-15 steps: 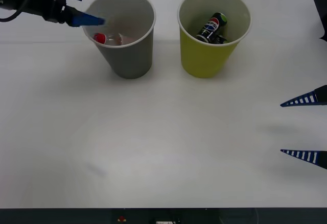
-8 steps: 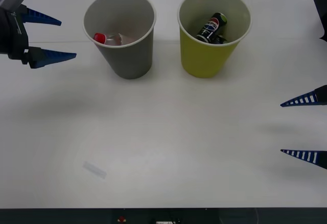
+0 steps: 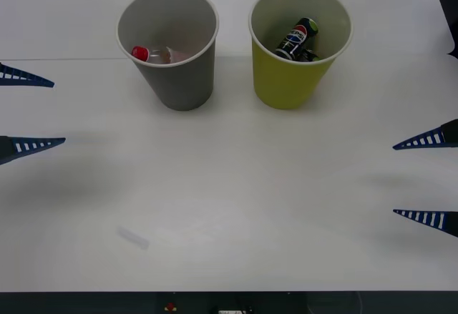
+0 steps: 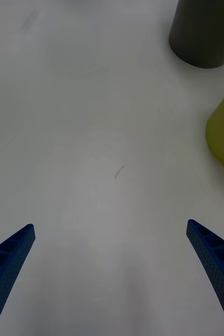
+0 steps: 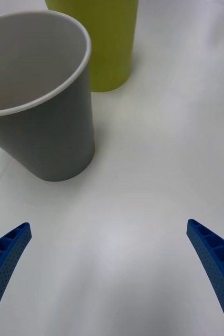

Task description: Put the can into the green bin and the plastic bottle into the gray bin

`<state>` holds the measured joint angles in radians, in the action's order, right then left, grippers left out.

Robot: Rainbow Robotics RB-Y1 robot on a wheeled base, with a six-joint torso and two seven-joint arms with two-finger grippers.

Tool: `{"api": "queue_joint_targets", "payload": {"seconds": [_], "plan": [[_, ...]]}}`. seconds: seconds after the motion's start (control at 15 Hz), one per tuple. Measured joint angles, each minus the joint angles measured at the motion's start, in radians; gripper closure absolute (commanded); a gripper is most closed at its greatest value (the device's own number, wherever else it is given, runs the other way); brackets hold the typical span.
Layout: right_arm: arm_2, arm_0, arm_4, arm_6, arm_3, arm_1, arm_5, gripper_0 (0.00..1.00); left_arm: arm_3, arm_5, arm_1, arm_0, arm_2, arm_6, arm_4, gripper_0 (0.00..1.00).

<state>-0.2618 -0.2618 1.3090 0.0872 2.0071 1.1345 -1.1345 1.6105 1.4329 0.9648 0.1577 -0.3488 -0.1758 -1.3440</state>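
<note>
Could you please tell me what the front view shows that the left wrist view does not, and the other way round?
Front view alone: the plastic bottle lying inside the gray bin, the can inside the green bin, and the right pincer open at the table's right edge.

Left wrist view alone: a close look at the gray bin's outer wall down to its base on the table.

Both: the two bins standing side by side, and the left pincer, open and holding nothing.
</note>
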Motion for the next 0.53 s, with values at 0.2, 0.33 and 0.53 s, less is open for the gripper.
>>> {"api": "queue_joint_targets", "payload": {"seconds": [0.2, 0.33, 0.53], "plan": [[0.0, 0.0, 0.0, 0.0, 0.0, 0.0, 0.0, 0.0, 0.0, 0.0, 0.024, -0.098, -0.011, 0.109, 0.069, 0.0], [0.0, 0.0, 0.0, 0.0, 0.0, 0.0, 0.0, 0.0, 0.004, 0.0, 0.036, -0.15, -0.016, 0.167, 0.101, 0.0], [0.0, 0.0, 0.0, 0.0, 0.0, 0.0, 0.0, 0.0, 0.046, 0.0, 0.05, -0.216, -0.026, 0.194, 0.115, 0.0]]}}
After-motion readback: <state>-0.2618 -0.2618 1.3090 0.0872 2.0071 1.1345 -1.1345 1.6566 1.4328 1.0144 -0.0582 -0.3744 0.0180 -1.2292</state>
